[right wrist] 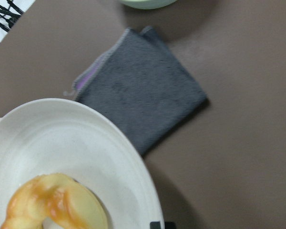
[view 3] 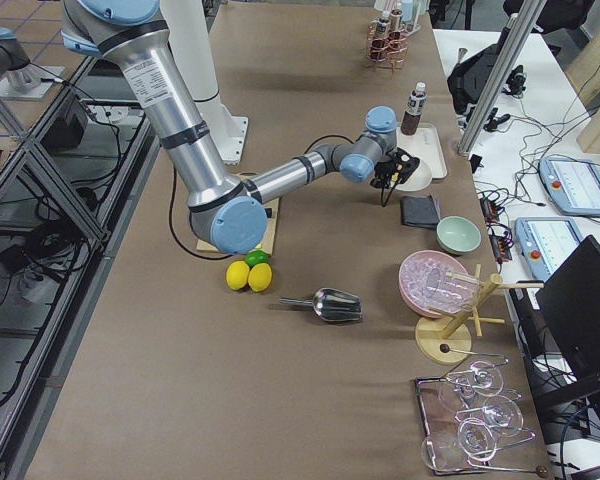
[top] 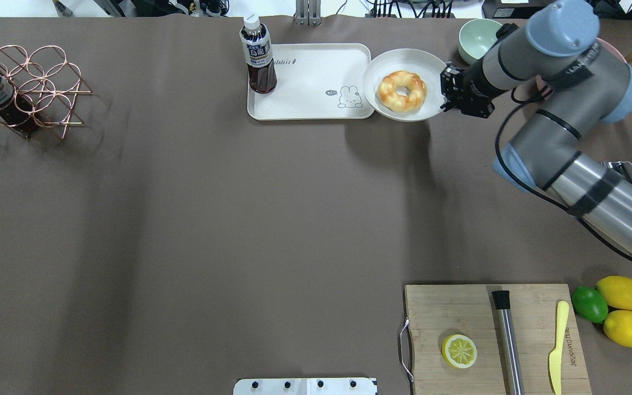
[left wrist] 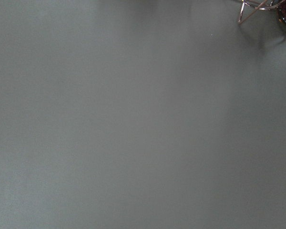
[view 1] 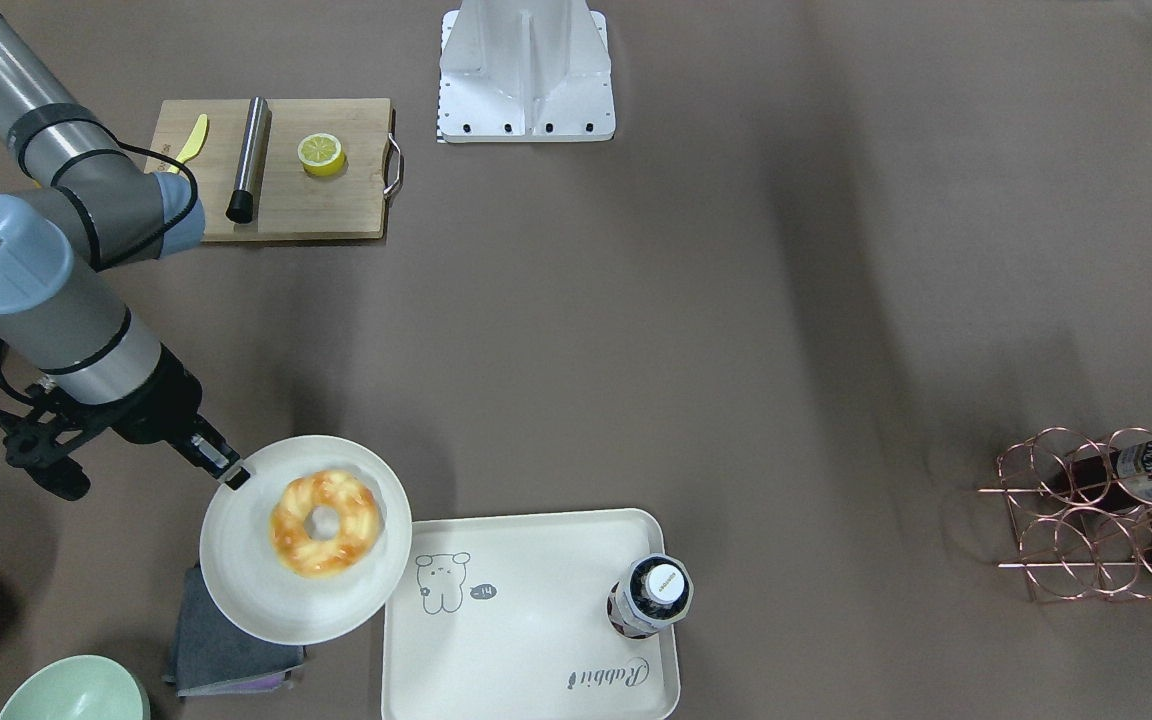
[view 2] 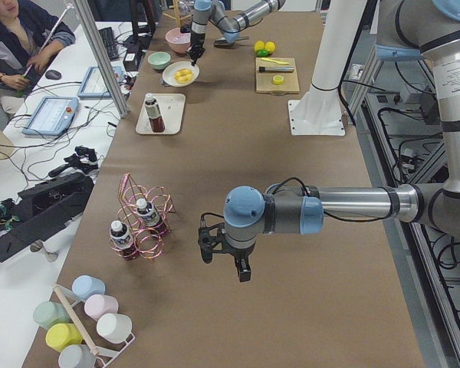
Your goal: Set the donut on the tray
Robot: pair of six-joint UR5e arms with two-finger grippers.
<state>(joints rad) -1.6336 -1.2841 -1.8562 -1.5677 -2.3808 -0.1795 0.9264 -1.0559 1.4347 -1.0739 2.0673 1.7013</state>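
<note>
One wooden board [top: 458, 312] lies at the near edge with a cut lemon half [top: 459, 350] on it. Farther out, the left gripper [view 2: 242, 270] hangs over the brown table [top: 212, 219] — I cannot tell how wide its fingers are. By the far edge, the right gripper [view 1: 233, 474] pinches the rim of a round, smooth white plate [view 1: 236, 560]. On it sits the donut [view 1: 325, 523] — shiny, twisty, golden, lying flat, hole up, no long side. The flat cream tray [view 1: 536, 640] beside it holds a bottle [view 1: 651, 595].
</note>
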